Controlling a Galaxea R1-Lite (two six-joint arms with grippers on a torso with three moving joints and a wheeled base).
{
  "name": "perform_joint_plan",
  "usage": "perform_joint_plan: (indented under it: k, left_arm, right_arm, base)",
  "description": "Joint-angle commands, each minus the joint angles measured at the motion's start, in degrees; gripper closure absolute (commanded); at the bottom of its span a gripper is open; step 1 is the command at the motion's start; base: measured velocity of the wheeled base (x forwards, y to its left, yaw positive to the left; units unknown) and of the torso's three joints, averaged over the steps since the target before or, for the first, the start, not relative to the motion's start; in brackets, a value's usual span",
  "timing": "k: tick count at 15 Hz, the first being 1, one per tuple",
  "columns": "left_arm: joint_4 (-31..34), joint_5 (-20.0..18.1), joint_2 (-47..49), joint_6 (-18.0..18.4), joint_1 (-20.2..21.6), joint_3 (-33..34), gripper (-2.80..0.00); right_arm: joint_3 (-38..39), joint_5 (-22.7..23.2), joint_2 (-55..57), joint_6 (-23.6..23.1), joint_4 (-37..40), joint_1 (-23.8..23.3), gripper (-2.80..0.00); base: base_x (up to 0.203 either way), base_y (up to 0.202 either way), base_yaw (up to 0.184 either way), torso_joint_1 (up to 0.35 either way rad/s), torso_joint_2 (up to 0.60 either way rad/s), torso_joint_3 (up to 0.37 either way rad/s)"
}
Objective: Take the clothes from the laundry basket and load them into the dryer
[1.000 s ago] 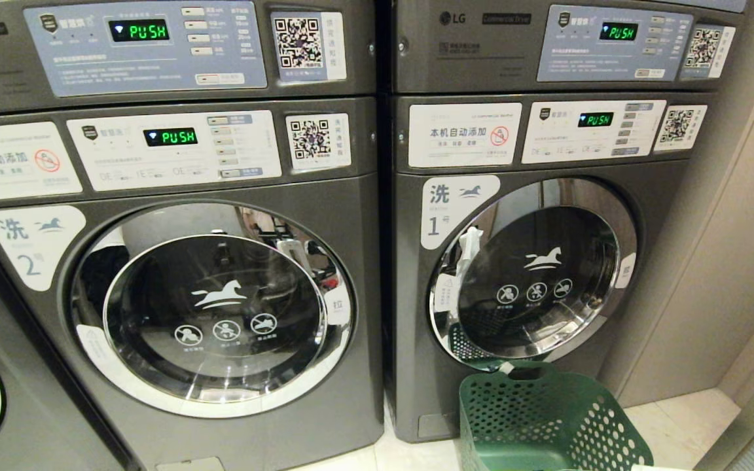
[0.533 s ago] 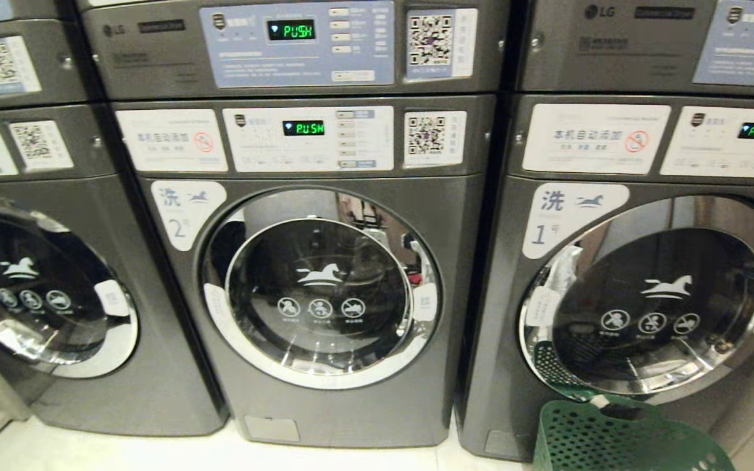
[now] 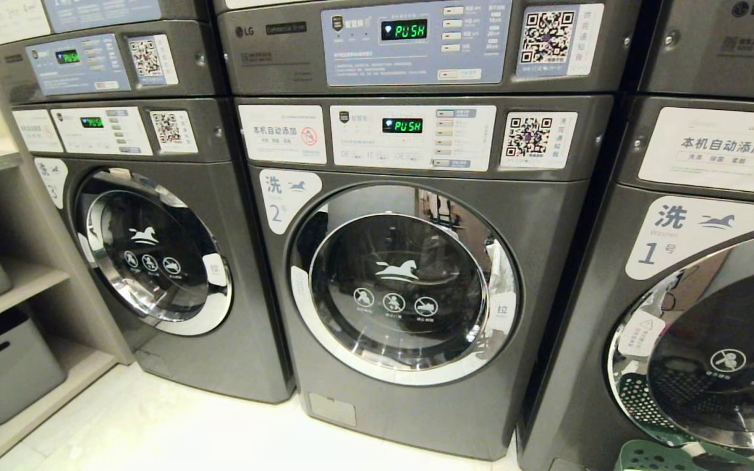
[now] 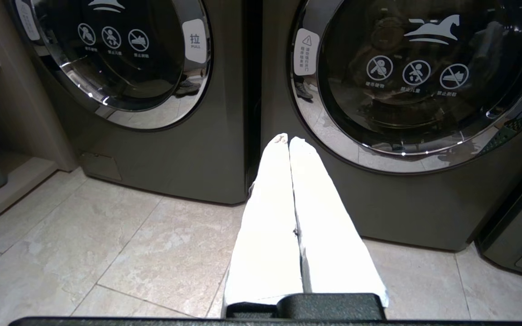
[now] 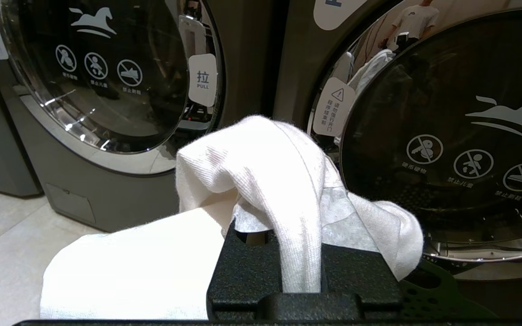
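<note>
A row of grey stacked LG laundry machines fills my view, standing on a pale tiled floor [image 3: 174,425], with shelving and grey storage bins [image 3: 4,356] off at nine o'clock. Machine number 2 [image 3: 403,288] sits dead centre, door closed, its display reading PUSH; machine number 3 [image 3: 154,252] is at ten o'clock and machine number 1 [image 3: 711,340] at three to four o'clock, both with doors closed too.

My right tool [image 5: 283,226] is clamped on a white garment [image 5: 261,181], which drapes over the tool's body and hangs off both sides. In its wrist view it faces the gap between machines 2 and 1. My left tool [image 4: 290,140] has its white fingers pressed together on nothing and points at the gap between machines 3 and 2.

The green laundry basket [image 3: 671,454] is only a rim at five o'clock in the head view, at the foot of machine 1.

I judge the load step is pending: the cloth is already in my right tool, but every door ahead is closed. My empty left tool looks the better one to pull a door open.
</note>
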Motion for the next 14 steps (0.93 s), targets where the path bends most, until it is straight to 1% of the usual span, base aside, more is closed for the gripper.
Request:
perform_joint_plan:
  k: [1,7,9,14]
  left_arm:
    - [0.0,0.0,-0.1,0.0,0.0,0.1,0.0]
    - [0.0,0.0,-0.1,0.0,0.0,0.1,0.0]
    - [0.0,0.0,-0.1,0.0,0.0,0.1,0.0]
    - [0.0,0.0,-0.1,0.0,0.0,0.1,0.0]
  right_arm:
    - [1.1,0.0,0.1,-0.1,0.1,0.0,0.0]
    - [1.1,0.0,0.1,0.0,0.0,0.0,0.0]
    - [1.1,0.0,0.1,0.0,0.0,0.0,0.0]
    - [1.1,0.0,0.1,0.1,0.0,0.0,0.0]
  base:
    - [0.0,0.0,0.0,0.0,0.0,0.0]
    - [0.0,0.009,-0.002,0.0,0.0,0.001]
    - [0.001,0.143,-0.009,0.0,0.0,0.004]
    - [0.0,0.194,-0.001,0.001,0.0,0.002]
